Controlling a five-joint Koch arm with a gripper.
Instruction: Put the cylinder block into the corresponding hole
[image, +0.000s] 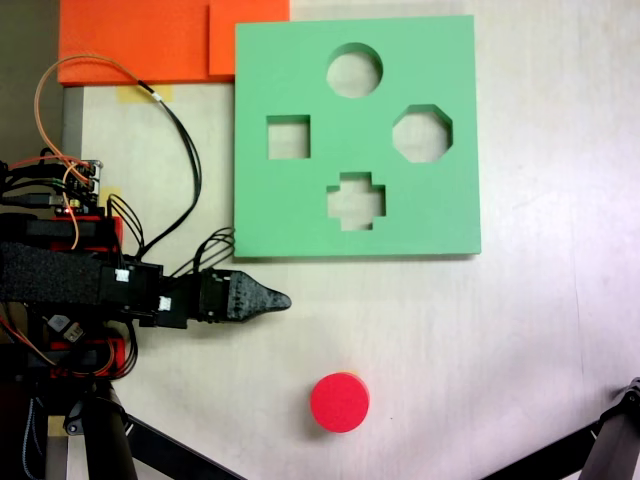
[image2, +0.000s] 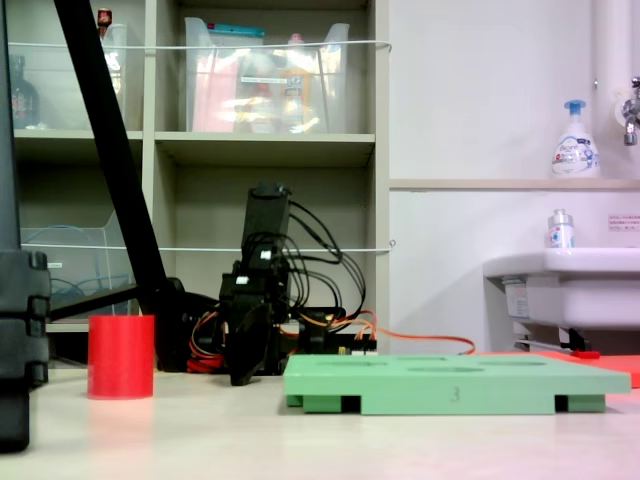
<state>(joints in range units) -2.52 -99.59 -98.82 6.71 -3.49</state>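
The red cylinder block (image: 340, 402) stands upright on the pale table, well below the green foam board (image: 300, 60) in a fixed view. Its matching hole, the round cutout (image: 354, 70), is at the board's top middle. My black gripper (image: 283, 300) points right, just below the board's lower left corner and up-left of the cylinder. Its jaws are partly open with nothing between them. In a fixed view from table level, the cylinder (image2: 121, 356) is at the left, the gripper (image2: 243, 375) hangs low beside the board (image2: 450, 385), and both are apart from it.
The board also has square (image: 288, 137), octagonal (image: 422, 133) and cross-shaped (image: 356, 200) cutouts. Orange foam sheets (image: 140, 40) lie at the top left. Black tripod legs (image: 160, 450) cross the lower corners. Cables (image: 185, 150) loop near the arm's base.
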